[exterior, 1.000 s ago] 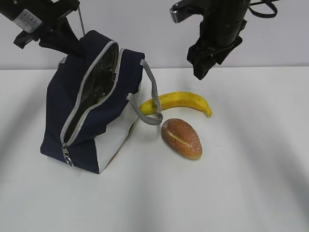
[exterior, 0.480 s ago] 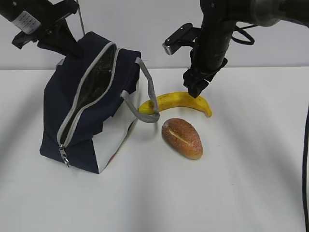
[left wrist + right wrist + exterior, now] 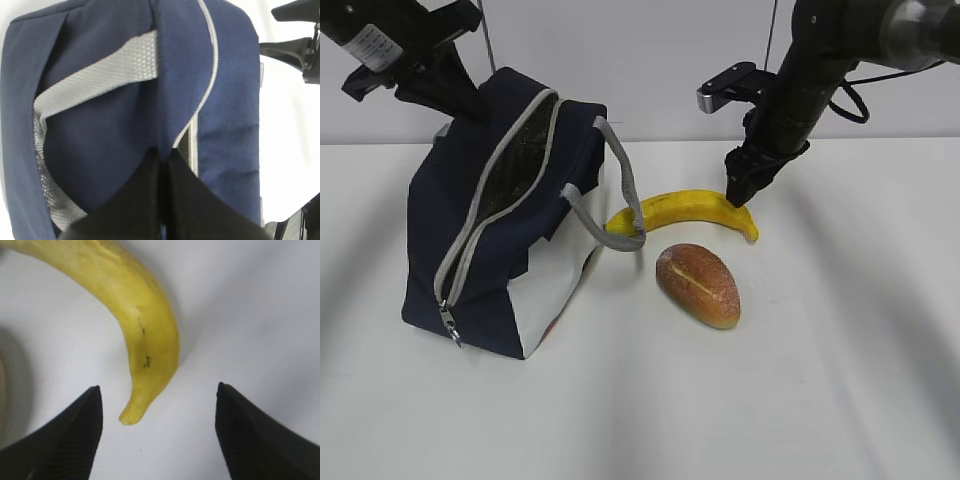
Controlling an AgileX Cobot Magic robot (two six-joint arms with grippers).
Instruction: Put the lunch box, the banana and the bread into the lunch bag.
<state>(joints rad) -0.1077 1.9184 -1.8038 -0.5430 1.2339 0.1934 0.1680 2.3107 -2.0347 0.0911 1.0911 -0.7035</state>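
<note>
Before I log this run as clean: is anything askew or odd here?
The lunch bag is tipped, leaning on the table with its unzipped mouth facing sideways, its top pinched by the left gripper. The banana and bread lie intact.

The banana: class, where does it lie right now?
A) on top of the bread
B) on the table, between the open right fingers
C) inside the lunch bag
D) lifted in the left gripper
B: the banana rests on the table, its tip between the right gripper's spread fingers.

Navy woven-cloth lunch bag (image 3: 490,240) with coarse grey webbing straps (image 3: 95,75); glossy golden-brown bread roll (image 3: 697,285); smooth, matt-yellow curved banana (image 3: 135,315); matt white worktop (image 3: 820,380).
</note>
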